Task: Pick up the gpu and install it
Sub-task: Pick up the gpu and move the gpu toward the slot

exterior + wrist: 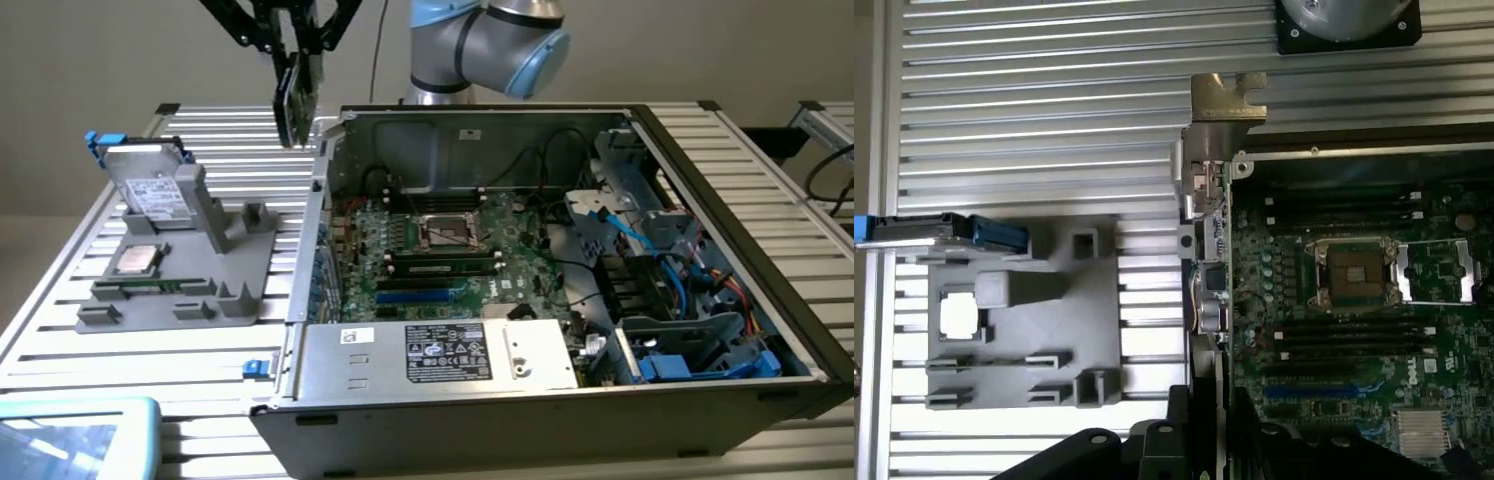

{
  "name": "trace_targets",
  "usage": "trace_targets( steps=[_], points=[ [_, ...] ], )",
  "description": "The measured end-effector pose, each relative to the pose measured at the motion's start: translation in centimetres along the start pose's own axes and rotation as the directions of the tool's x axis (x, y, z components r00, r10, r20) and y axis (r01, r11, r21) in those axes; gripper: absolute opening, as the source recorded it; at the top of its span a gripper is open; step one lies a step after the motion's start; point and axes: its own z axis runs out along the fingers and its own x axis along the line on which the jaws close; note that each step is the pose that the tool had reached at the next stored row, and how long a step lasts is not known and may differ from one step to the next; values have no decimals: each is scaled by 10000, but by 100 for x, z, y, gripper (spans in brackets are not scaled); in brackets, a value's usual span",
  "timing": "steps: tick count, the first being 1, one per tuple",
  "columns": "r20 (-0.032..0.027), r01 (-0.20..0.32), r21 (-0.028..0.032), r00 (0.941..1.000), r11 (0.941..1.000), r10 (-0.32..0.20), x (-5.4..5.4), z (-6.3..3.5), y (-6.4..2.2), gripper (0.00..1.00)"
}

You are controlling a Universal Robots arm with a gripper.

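Observation:
My gripper hangs high above the table's back, shut on the top edge of the gpu. The dark card hangs upright and edge-on, just outside the open computer case's left wall near its back corner. In the wrist view the gpu runs as a thin strip along the case edge, its silvery bracket at the far end and my gripper clamping the near end. The motherboard lies exposed inside, with a blue slot near its front.
A grey fixture on the slatted table holds a silver hard drive, a processor chip and a green memory stick. A power supply and cable bundles crowd the case's front and right.

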Motion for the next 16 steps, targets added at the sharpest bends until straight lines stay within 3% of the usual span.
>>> trace_targets(
  steps=[7,16],
  points=[
    [-13,0,-28,10000,10000,0,-319,-14,17,27],
    [-115,-8,-23,9999,10000,8,-683,-12,1,27]
  ],
)
